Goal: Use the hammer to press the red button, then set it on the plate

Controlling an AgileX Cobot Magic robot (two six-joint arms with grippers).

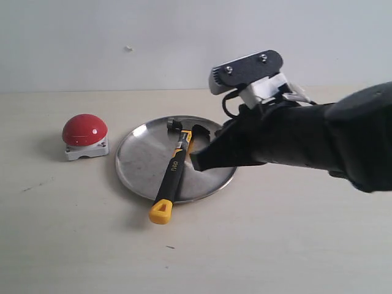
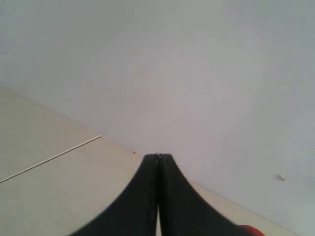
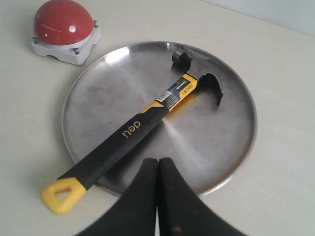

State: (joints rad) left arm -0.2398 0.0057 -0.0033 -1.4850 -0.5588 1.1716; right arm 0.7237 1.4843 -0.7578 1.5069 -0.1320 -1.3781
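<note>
Exterior view: claw hammer (image 1: 173, 174), dark metal head, black rubber handle with yellow end, lies across the round silver metal plate (image 1: 142, 160); head at 12 o'clock, yellow end overhanging the rim near 6 o'clock above the pale tabletop (image 1: 275, 245). Glossy red dome button (image 1: 84, 130) on a white-grey base stands apart at the plate's 9 o'clock. Right gripper (image 1: 197, 160), entering from 3 o'clock, hangs over the plate beside the handle, fingers pressed together, empty. Left gripper (image 2: 158, 156): fingers likewise together, holding nothing.
</note>
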